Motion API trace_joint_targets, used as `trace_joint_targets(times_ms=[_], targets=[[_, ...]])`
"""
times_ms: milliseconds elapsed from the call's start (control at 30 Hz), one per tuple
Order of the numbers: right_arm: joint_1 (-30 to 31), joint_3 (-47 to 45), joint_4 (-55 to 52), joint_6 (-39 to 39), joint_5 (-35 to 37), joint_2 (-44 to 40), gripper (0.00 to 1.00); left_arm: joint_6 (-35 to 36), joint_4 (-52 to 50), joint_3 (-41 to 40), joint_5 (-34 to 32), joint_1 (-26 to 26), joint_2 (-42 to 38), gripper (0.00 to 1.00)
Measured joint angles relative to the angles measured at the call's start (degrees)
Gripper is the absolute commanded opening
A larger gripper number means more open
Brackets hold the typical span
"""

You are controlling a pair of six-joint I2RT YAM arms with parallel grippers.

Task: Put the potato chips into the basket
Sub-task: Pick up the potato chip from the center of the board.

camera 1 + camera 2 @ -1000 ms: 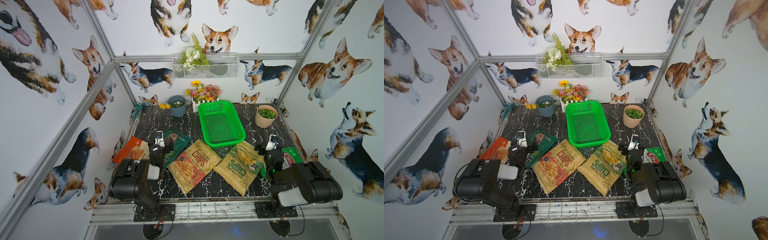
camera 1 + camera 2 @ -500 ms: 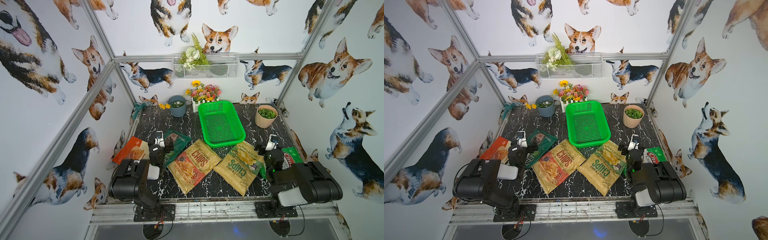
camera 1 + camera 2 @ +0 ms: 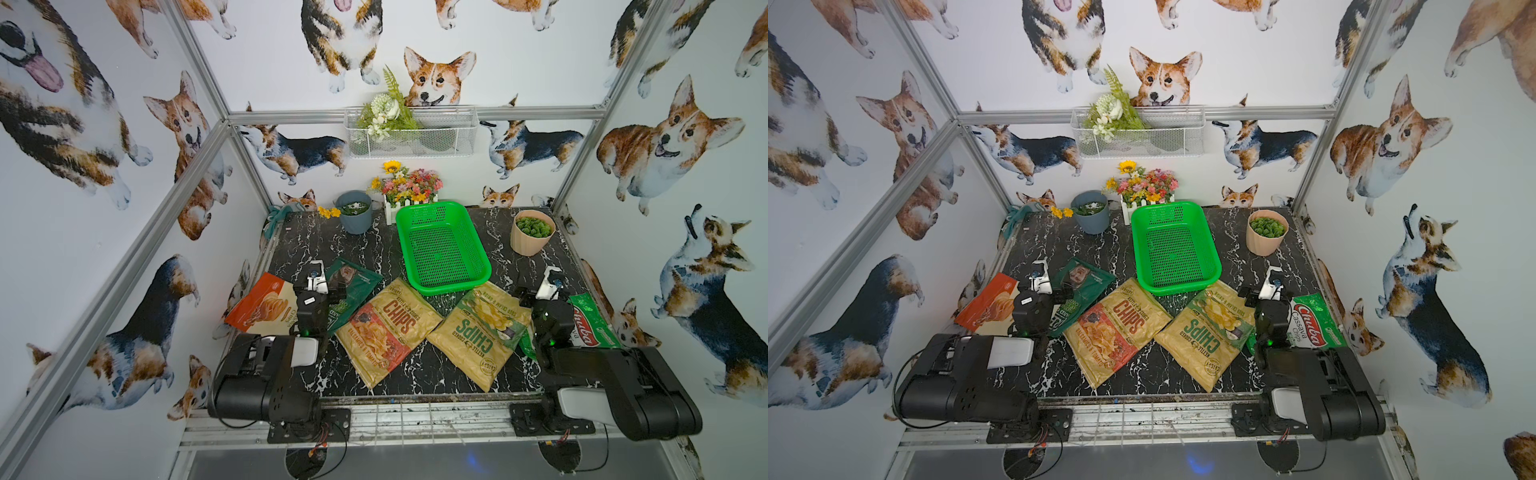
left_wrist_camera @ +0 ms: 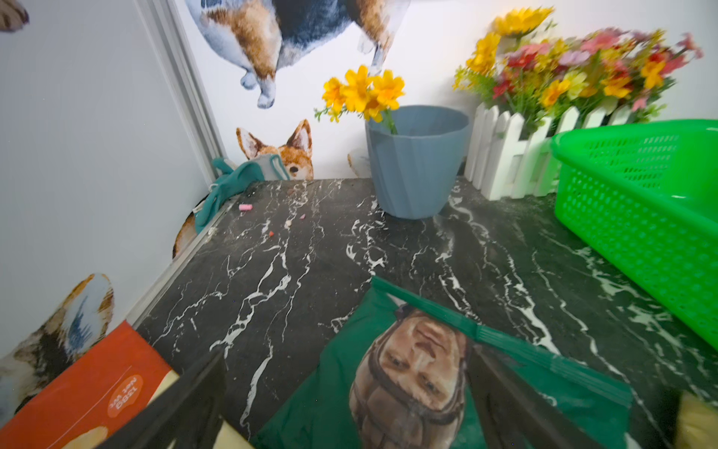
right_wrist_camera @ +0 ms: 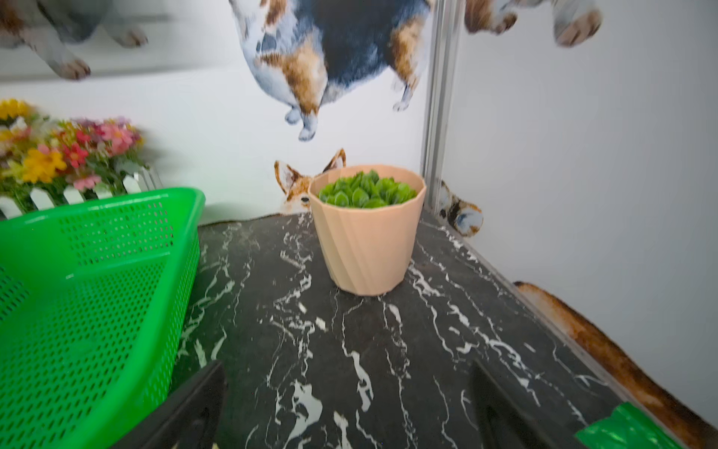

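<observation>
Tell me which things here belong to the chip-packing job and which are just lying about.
For the job:
green mesh basket
tan tomato CHIPS bag
tan sour-cream CHIPS bag
orange-and-cream crisp bag
dark green bag
Chuba cassava chips bag

Just lying about:
blue-grey pot
peach succulent pot
picket-fence flower box
wall wire basket
teal glove

In both top views the left pincer (image 3: 327, 279) covers part of the dark green bag (image 3: 361, 278) and a corner of the orange bag (image 3: 257, 307). The right pincer (image 3: 537, 286) hides part of the red-logo bag (image 3: 592, 324). Both wrist views cut off the basket (image 4: 641, 225).
</observation>
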Motion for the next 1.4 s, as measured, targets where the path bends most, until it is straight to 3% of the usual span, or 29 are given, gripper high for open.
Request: trace_joint_targets(times_ms=[167, 300, 467, 700, 867, 1067, 1167, 1267, 1400], targets=[[0.00, 4.63, -14.82, 6.95, 3.13, -13.38, 0.90, 1.79, -4.63, 0.13, -3.87, -2.16, -6.84, 1.00], [0.02, 14.23, -32.24, 14.10, 1.29, -17.88, 0.80, 3.06, -12.09, 2.67, -3.82, -2.56, -15.17, 1.00], [0.28, 24.98, -54.25, 21.24, -3.85, -16.76, 0.79, 5.20, -21.86, 6.51, 5.31, -2.67, -22.08, 0.98], [0.07, 32.44, -74.95, 27.28, -8.26, -8.96, 0.77, 7.76, -32.26, 9.60, 19.39, -4.37, -23.15, 0.97], [-0.11, 35.23, -83.19, 27.82, -9.84, -0.61, 0.75, 8.33, -35.39, 11.08, 23.28, -5.62, -20.17, 0.96], [-0.55, 34.34, -86.44, 27.45, -9.79, 1.66, 0.71, 7.37, -40.06, 16.76, 25.90, -7.89, -15.37, 0.93], [-0.76, 32.92, -86.71, 27.30, -9.86, 1.92, 0.59, 7.17, -42.27, 18.75, 26.60, -9.57, -13.55, 0.93], [-0.81, 31.76, -86.82, 26.99, -10.91, 2.10, 0.56, 7.02, -43.76, 19.80, 26.71, -10.99, -12.31, 0.93], [-0.81, 30.77, -87.45, 26.95, -12.24, 0.02, 0.44, 7.08, -45.20, 20.81, 26.58, -12.70, -11.50, 0.93]])
